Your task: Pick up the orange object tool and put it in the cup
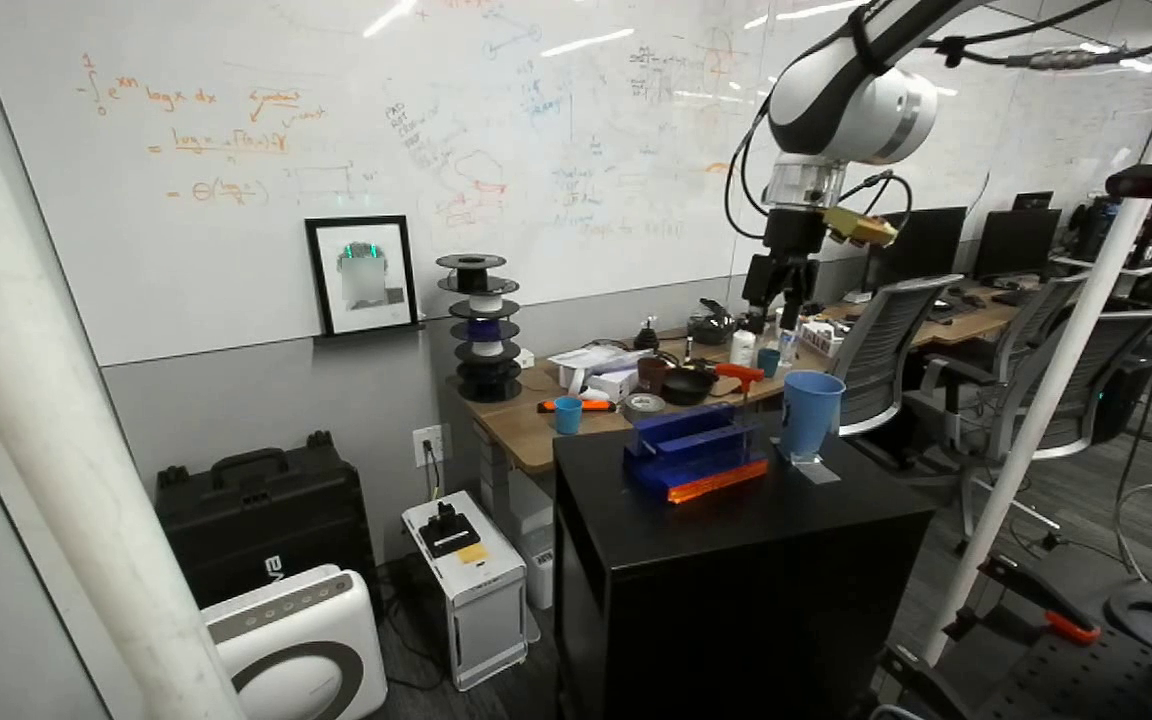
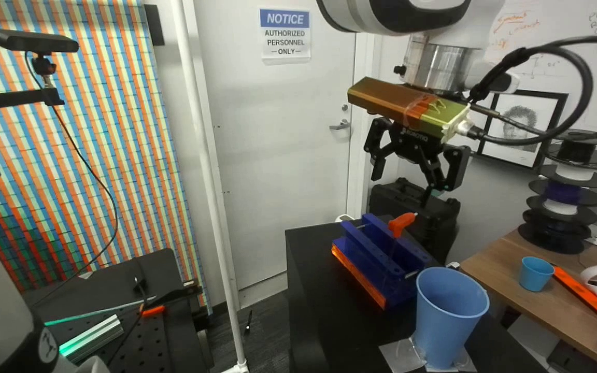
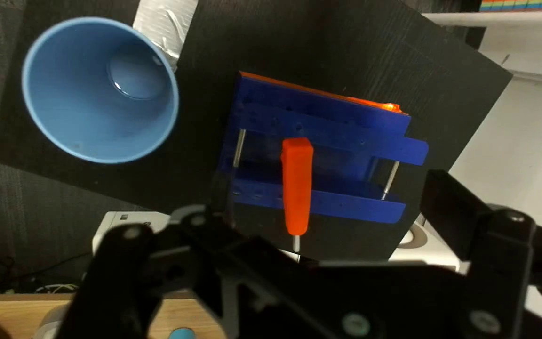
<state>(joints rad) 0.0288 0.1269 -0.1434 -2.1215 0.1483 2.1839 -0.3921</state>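
The orange-handled tool (image 1: pixel 739 374) stands upright in the dark-blue holder (image 1: pixel 671 462), its thin shaft down between the rails. It also shows in an exterior view (image 2: pixel 401 224) and the wrist view (image 3: pixel 297 183). The tall light-blue cup (image 1: pixel 812 415) stands upright beside the holder; it also shows in an exterior view (image 2: pixel 449 321), and the wrist view shows it empty inside (image 3: pixel 87 94). My gripper (image 2: pixel 401 187) is open and empty above the tool and holder. In the wrist view its fingers (image 3: pixel 332 202) are wide apart, one on each side of the tool's handle, not touching it.
Holder and cup stand on a black cabinet (image 1: pixel 696 540); clear tape (image 2: pixel 404 355) lies at the cup's base. A wooden desk (image 2: pixel 516 305) behind bears a small blue cup (image 2: pixel 536 273), an orange cutter (image 2: pixel 581 290) and other clutter. A stack of spools (image 1: pixel 481 330) stands there.
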